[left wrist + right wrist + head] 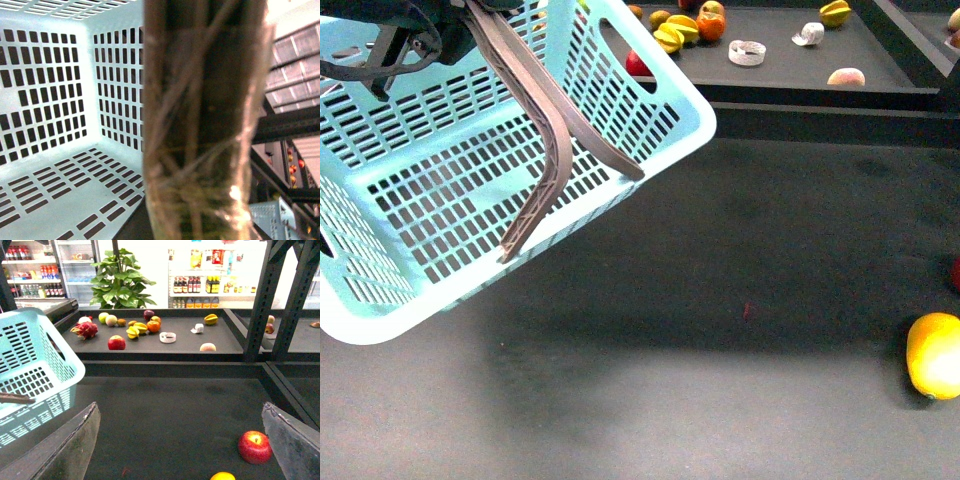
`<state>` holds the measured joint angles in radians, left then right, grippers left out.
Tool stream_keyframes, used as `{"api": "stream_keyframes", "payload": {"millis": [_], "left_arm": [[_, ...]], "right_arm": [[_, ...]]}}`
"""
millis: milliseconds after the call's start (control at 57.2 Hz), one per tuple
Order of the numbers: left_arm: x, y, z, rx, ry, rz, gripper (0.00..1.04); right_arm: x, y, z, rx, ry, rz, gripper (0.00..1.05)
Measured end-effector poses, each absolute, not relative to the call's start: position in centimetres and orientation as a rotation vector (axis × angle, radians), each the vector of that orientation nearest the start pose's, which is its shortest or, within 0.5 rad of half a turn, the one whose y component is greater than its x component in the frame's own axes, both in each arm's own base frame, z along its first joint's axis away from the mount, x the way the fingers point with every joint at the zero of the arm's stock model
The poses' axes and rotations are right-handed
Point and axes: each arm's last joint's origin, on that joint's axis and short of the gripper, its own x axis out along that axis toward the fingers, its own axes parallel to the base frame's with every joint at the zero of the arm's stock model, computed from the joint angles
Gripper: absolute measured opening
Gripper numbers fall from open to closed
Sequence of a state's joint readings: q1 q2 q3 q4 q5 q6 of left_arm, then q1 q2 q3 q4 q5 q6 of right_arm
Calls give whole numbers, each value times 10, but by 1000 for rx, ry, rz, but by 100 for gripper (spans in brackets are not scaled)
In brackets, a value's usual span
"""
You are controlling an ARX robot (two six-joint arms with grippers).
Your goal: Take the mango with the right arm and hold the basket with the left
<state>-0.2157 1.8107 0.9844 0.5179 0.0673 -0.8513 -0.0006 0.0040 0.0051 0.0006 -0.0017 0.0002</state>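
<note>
The mango [934,356], a smooth yellow-orange oval, lies on the dark table at the right edge of the front view. Its top just shows in the right wrist view [223,476]. My right gripper [182,442] is open, its fingers [75,450] spread wide, above the table and short of the mango. The light-blue slotted basket [450,190] hangs tilted in the air at the left. My left gripper [390,40] is shut on its brown handle [555,130], which fills the left wrist view [200,130] over the basket's empty inside [55,125].
A red apple [255,446] lies next to the mango. A far shelf [790,70] holds yellow star fruits [675,33], an orange fruit [711,25], a tape roll [747,52] and more fruit. Black frame posts [262,300] stand at the right.
</note>
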Motion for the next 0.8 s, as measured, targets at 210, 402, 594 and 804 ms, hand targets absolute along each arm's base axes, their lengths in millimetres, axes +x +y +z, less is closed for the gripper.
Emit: {"api": "stream_keyframes", "payload": {"millis": [210, 402, 594, 804], "left_arm": [[355, -105, 203, -621, 359, -283, 9], [329, -127, 205, -496, 349, -424, 9], [307, -150, 192, -421, 423, -532, 9], [299, -160, 187, -409, 470, -573, 9]], "right_arm": [[98, 0, 165, 1, -1, 1, 97], [98, 0, 165, 1, -2, 1, 97], [98, 0, 165, 0, -2, 1, 97], [98, 0, 165, 0, -2, 1, 97]]}}
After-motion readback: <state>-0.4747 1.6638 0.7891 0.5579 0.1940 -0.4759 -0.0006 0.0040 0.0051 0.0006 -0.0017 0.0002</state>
